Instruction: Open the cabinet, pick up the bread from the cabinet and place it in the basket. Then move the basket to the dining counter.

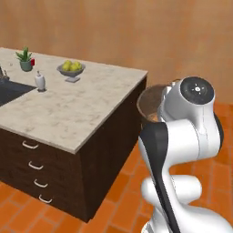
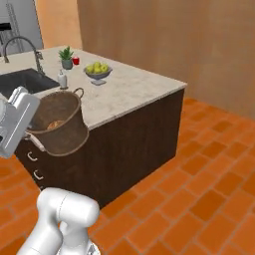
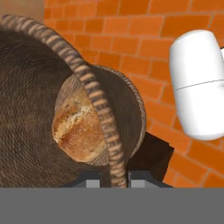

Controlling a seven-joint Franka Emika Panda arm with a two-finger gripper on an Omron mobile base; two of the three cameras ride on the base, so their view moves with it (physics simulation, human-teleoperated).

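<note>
The fingers [image 3: 113, 180] are clamped on the rim of the basket [image 2: 59, 123], held aloft beside the dining counter [image 2: 134, 92], the bread [image 3: 78, 127] lying inside. Carrying looks underway; next it needs lifting over the tabletop and setting down.

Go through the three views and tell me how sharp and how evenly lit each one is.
Left base view: soft flat light, slightly blurred; the arm hides most of the basket beside the dining counter. Right base view: equally soft, no glare; the basket casts only a faint shadow. Hand view: sharpest on the bread crust and weave, with the basket's inside dark; the gripper grips the rim.
</note>
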